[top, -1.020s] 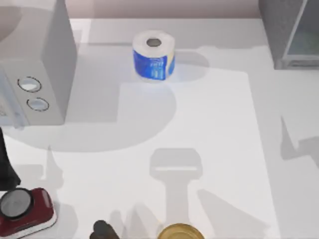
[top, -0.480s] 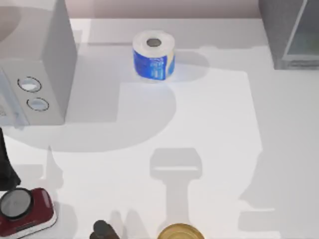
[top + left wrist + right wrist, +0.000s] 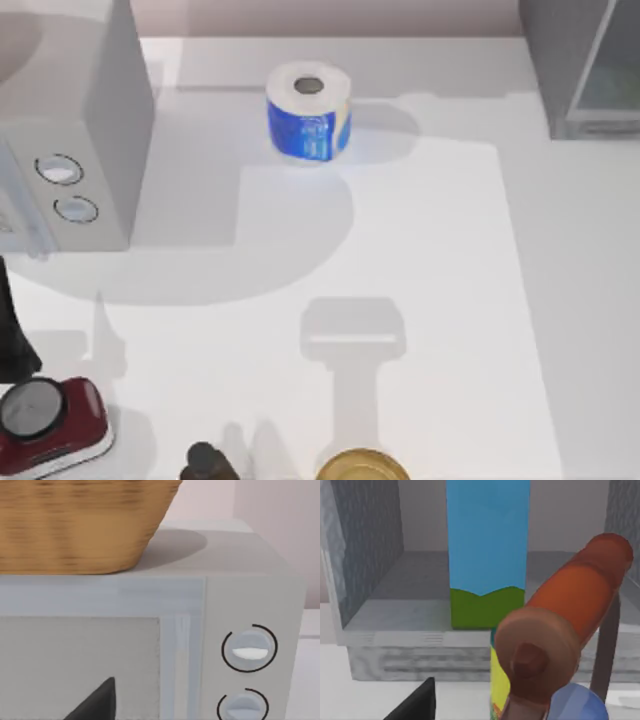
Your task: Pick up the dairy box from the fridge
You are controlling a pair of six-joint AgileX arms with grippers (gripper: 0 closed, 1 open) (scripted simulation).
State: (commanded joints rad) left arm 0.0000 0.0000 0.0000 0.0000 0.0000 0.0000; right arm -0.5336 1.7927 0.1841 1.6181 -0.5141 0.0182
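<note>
Carton waits upright in the open fridge

Carton (image 3: 487, 555) stands upright on the floor of the fridge (image 3: 365, 555), blue sides over a green base, seen from the right wrist with a brown roller (image 3: 560, 640) close in front. It looks light, stiff but crushable and smooth-sided, so a moderate squeeze across the flat blue walls seems best. Finger state: cannot tell, for either arm. The left wrist faces the dial box (image 3: 250, 650).

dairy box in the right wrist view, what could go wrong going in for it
1. A brown roller-like thing lies between the camera and the dairy box, so the reach may knock it.
2. The carton stands tall and narrow on the fridge floor and could tip if pushed.
</note>
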